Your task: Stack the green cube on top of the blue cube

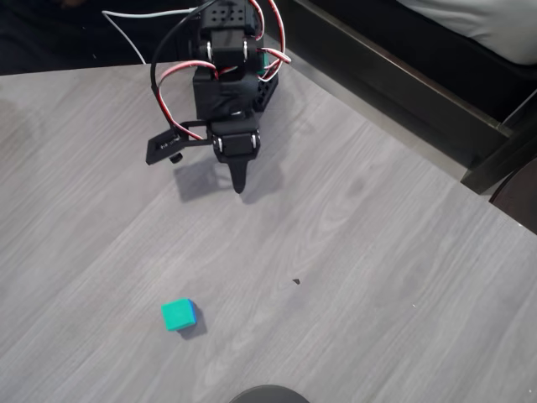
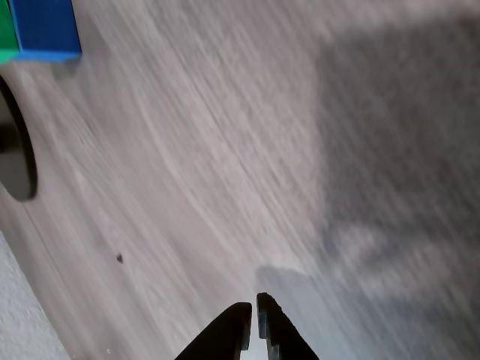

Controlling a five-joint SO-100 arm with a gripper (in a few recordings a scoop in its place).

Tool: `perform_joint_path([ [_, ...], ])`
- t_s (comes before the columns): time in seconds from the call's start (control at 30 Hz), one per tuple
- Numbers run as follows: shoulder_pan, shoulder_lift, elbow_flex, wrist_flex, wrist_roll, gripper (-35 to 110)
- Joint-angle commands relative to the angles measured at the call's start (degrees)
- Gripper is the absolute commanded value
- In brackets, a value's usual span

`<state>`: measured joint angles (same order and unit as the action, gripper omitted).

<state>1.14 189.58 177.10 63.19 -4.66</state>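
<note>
In the overhead view the green cube (image 1: pixel 175 315) rests on the table at the lower left, with a thin strip of the blue cube (image 1: pixel 195 312) showing along its right edge; the green one seems to sit on top of the blue one. The wrist view catches the blue cube (image 2: pixel 45 30) in the top left corner, with a sliver of the green cube (image 2: pixel 6 34) at the picture's edge. My gripper (image 1: pixel 239 186) hangs far from them near the arm's base. Its fingertips (image 2: pixel 251 309) are shut with nothing between them.
A dark round object (image 1: pixel 268 393) pokes in at the table's near edge, and it shows at the left of the wrist view too (image 2: pixel 15 150). A tiny dark speck (image 1: pixel 296 280) lies mid-table. The table's edge runs diagonally at the right beside a dark frame (image 1: pixel 403 75).
</note>
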Motion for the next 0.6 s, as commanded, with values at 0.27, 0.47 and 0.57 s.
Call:
perform_joint_path([
  [0.27, -5.2, 1.7, 0.2, 7.1, 3.3, 0],
  [0.47, -5.0, 1.7, 0.2, 7.5, 3.3, 0],
  [0.57, -5.0, 1.7, 0.2, 7.5, 3.3, 0],
])
